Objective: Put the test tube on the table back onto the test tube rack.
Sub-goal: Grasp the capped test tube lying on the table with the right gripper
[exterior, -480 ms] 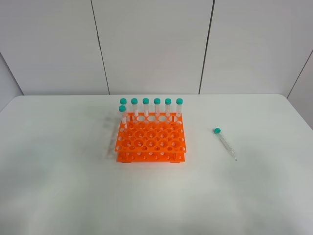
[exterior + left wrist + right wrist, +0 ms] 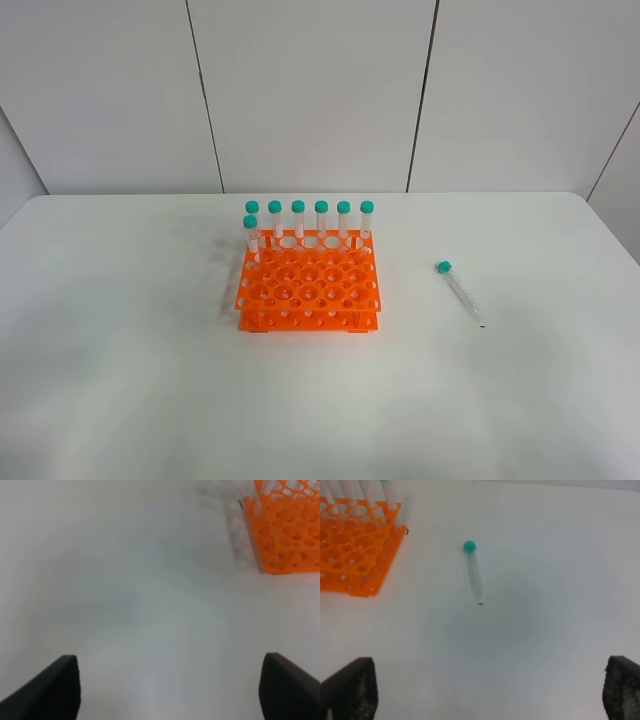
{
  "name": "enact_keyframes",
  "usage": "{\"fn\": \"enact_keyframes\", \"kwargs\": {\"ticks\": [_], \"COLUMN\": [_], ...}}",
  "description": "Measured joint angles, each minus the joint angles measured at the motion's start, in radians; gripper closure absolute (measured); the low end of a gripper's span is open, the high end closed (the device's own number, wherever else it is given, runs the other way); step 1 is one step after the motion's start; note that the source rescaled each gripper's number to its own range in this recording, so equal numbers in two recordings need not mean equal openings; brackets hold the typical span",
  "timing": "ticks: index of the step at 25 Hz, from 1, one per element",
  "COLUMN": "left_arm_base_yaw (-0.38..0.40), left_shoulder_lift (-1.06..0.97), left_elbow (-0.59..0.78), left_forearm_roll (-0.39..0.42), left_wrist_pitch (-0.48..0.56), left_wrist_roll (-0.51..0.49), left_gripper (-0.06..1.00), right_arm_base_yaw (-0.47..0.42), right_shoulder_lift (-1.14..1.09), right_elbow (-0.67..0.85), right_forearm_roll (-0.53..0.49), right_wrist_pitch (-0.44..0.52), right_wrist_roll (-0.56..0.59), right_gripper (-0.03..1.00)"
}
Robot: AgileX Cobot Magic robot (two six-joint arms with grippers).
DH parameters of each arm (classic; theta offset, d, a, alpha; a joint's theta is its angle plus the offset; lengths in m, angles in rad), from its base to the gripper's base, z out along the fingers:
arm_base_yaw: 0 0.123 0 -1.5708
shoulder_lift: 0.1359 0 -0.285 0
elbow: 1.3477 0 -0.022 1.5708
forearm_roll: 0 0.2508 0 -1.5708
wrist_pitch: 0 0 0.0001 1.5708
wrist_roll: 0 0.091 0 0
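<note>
over table [image 2: 125, 580], claws [image 2: 170, 656] [image 2: 491, 659] wide, empty

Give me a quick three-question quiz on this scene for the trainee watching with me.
1. True or false: the loose test tube stands upright in the test tube rack.
2. How many teal-capped tubes stand in the rack? A) five B) seven C) nine
3. Fill in: the left hand and the right hand are both ____, holding nothing.

Key
1. False: it lies flat on the table, to the right of the rack in the high view.
2. B: six in the back row, and one in the next row at the left end.
3. open
</note>
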Motion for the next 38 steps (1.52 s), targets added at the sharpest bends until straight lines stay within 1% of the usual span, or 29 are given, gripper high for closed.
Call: {"fn": "enact_keyframes", "kwargs": {"ticks": [2, 4, 8, 9, 14, 15, 16, 17, 21, 22, 24, 27, 28, 32, 35, 38], "left_arm_base_yaw": [0.000, 0.000, 0.000, 0.000, 0.000, 0.000, 0.000, 0.000, 0.000, 0.000, 0.000, 0.000, 0.000, 0.000, 0.000, 0.000], "left_shoulder_lift": [0.000, 0.000, 0.000, 0.000, 0.000, 0.000, 0.000, 0.000, 0.000, 0.000, 0.000, 0.000, 0.000, 0.000, 0.000, 0.000], "left_elbow": [0.000, 0.000, 0.000, 0.000, 0.000, 0.000, 0.000, 0.000, 0.000, 0.000, 0.000, 0.000, 0.000, 0.000, 0.000, 0.000], "left_forearm_roll": [0.000, 0.000, 0.000, 0.000, 0.000, 0.000, 0.000, 0.000, 0.000, 0.000, 0.000, 0.000, 0.000, 0.000, 0.000, 0.000], "left_wrist_pitch": [0.000, 0.000, 0.000, 0.000, 0.000, 0.000, 0.000, 0.000, 0.000, 0.000, 0.000, 0.000, 0.000, 0.000, 0.000, 0.000], "left_wrist_roll": [0.000, 0.000, 0.000, 0.000, 0.000, 0.000, 0.000, 0.000, 0.000, 0.000, 0.000, 0.000, 0.000, 0.000, 0.000, 0.000], "left_gripper": [-0.03, -0.03, -0.03, -0.03, -0.03, -0.03, -0.03, -0.03, -0.03, -0.03, -0.03, -0.03, -0.03, -0.03, -0.03, -0.03], "right_arm_base_yaw": [0.000, 0.000, 0.000, 0.000, 0.000, 0.000, 0.000, 0.000, 0.000, 0.000, 0.006, 0.029, 0.029, 0.066, 0.070, 0.070], "right_shoulder_lift": [0.047, 0.154, 0.441, 0.441, 0.839, 0.989, 1.075, 1.075, 1.366, 1.483, 1.592, 1.698, 1.698, 1.784, 1.831, 1.880], "right_elbow": [-0.039, -0.098, -0.236, -0.236, -0.402, -0.471, -0.505, -0.505, -0.629, -0.686, -0.738, -0.777, -0.777, -0.783, -0.783, -0.783], "right_forearm_roll": [-0.001, -0.005, -0.008, -0.008, -0.008, -0.008, -0.008, -0.008, -0.008, -0.008, -0.005, -0.004, -0.004, -0.005, -0.005, -0.012], "right_wrist_pitch": [0.000, -0.001, -0.013, -0.013, -0.022, -0.024, -0.024, -0.024, -0.018, -0.016, -0.018, -0.051, -0.051, -0.105, -0.182, -0.252], "right_wrist_roll": [0.000, 0.000, 0.000, 0.000, 0.000, 0.000, 0.000, 0.000, -0.006, -0.019, -0.037, -0.076, -0.076, -0.091, -0.055, -0.044], "right_gripper": [-0.03, -0.03, -0.03, -0.03, -0.03, -0.03, -0.03, -0.03, -0.03, -0.03, -0.03, -0.03, -0.03, -0.03, -0.03, -0.03]}}
